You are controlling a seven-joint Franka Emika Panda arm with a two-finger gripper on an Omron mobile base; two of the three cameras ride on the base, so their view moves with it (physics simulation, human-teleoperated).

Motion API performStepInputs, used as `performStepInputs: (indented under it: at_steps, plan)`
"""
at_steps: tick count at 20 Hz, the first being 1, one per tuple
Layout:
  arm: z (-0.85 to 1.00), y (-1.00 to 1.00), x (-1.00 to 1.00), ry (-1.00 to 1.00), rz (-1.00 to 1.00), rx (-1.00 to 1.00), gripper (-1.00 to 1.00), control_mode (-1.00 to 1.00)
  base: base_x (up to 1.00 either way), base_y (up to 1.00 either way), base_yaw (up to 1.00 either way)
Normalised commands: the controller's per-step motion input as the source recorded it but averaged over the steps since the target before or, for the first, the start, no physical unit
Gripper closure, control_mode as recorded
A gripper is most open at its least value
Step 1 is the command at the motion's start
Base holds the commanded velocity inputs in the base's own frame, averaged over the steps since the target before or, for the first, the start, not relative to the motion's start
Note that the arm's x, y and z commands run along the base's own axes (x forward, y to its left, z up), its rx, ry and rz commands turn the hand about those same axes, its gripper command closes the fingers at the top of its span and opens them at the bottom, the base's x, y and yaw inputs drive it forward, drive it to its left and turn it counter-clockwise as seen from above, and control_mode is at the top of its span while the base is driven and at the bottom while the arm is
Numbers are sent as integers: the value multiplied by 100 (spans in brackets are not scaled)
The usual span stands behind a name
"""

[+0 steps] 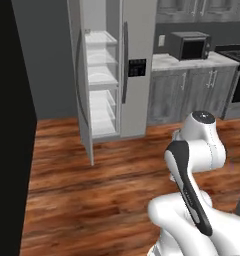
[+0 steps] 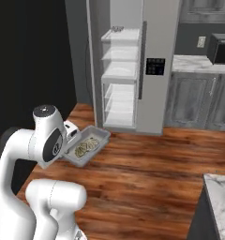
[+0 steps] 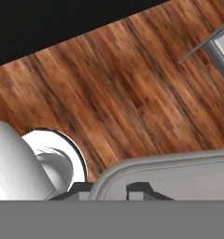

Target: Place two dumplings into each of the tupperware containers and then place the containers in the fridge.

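Note:
A tupperware container (image 2: 96, 137), grey and shallow, hangs tilted above the wood floor beside my arm, with two dumplings (image 2: 86, 146) lying in it. In the hand view its rounded rim (image 3: 132, 164) runs between the two dark finger tips, so my gripper (image 3: 109, 190) is shut on that rim. The fridge (image 2: 156, 42) stands ahead with its left door (image 1: 82, 95) swung open, showing pale white shelves (image 1: 102, 75). A small grey thing (image 2: 116, 29) rests on the top shelf, too small to identify.
A marble counter with a microwave (image 1: 190, 45) runs right of the fridge, and an oven range (image 1: 238, 75) stands beyond it. A dark wall (image 1: 9, 130) closes off the left. Another counter corner (image 2: 221, 197) juts in at near right.

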Motion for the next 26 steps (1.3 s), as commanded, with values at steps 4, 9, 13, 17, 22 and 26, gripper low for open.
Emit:
performStepInputs:
  at_steps: [4, 9, 13, 17, 22, 26]
  plan:
    - [0, 0, 0, 0, 0, 0, 100, 100, 100, -32, 0]
    - [0, 0, 0, 0, 0, 0, 100, 100, 100, -36, 0]
    - [0, 0, 0, 0, 0, 0, 100, 100, 100, -37, 0]
    - [0, 0, 0, 0, 0, 0, 100, 100, 100, -34, 0]
    - [0, 0, 0, 0, 0, 0, 100, 100, 88, -25, 0]
    - [0, 0, 0, 0, 0, 0, 100, 100, 66, -5, 0]
